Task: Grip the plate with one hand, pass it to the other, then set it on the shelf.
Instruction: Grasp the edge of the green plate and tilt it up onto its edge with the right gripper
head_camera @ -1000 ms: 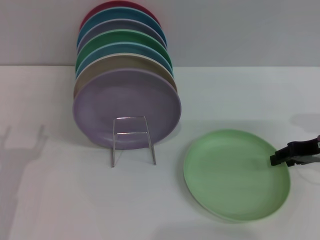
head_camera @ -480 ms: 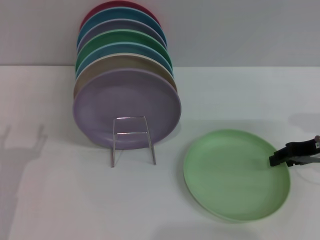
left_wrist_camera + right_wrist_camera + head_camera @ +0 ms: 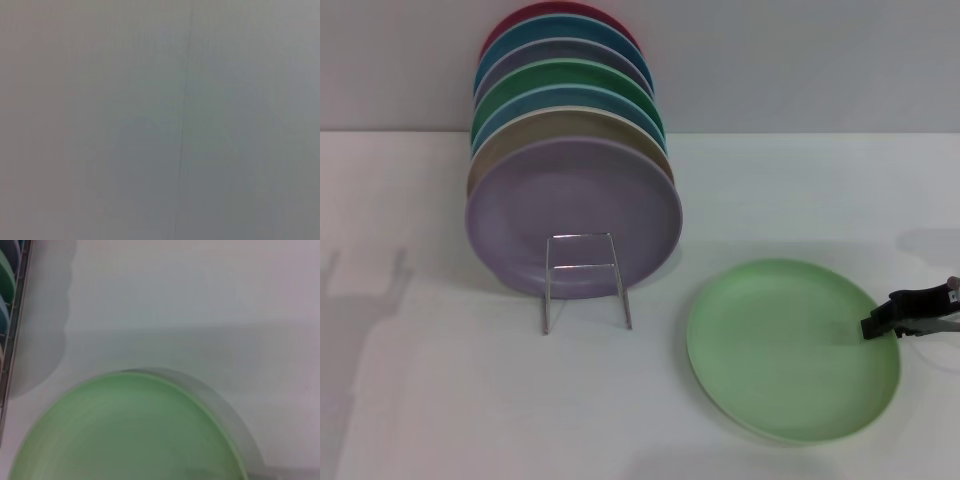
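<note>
Head cam: right gripper (image 3: 873,325) has stayed put since earlier, at the plate (image 3: 790,350) rim; grasp state — can't tell. Plate's lying flat on table (image 3: 440,400), right of shelf (image 3: 584,280).
L wrist: nothing but blank surface showing.
R wrist: plate filling foreground. Step: first grip; next needs firm rim pinch, lift.

Right gripper (image 3: 876,325) stayed put (plate's rim).

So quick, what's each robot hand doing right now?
Left gripper: out of sight.
Right gripper: at the right rim of the mint-green plate; grip cannot be told.

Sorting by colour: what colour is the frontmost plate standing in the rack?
Lilac, clearest in the head view.
</note>
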`<act>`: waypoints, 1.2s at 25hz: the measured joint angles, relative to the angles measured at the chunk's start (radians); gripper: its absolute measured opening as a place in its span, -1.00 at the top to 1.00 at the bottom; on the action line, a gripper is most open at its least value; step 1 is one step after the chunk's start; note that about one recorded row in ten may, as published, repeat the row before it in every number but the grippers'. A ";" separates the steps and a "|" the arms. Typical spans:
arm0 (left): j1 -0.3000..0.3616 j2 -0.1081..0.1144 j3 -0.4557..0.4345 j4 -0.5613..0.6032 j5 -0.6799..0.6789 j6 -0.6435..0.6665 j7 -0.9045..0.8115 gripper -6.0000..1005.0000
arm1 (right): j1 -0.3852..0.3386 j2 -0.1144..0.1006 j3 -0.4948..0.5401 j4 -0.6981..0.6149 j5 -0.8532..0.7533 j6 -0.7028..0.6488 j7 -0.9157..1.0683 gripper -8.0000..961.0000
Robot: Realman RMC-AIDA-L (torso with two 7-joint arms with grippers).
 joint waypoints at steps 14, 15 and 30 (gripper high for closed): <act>0.001 0.000 0.000 0.000 0.000 0.006 0.000 -0.67 | 0.003 -0.001 0.000 0.000 -0.021 -0.002 -0.001 0.70; 0.001 0.000 0.000 0.000 0.000 0.005 0.000 -0.67 | 0.003 -0.001 0.000 0.000 -0.022 -0.002 -0.001 0.70; 0.000 0.001 -0.010 0.001 0.000 0.005 0.000 -0.67 | 0.004 0.001 -0.009 -0.004 -0.022 -0.016 -0.028 0.87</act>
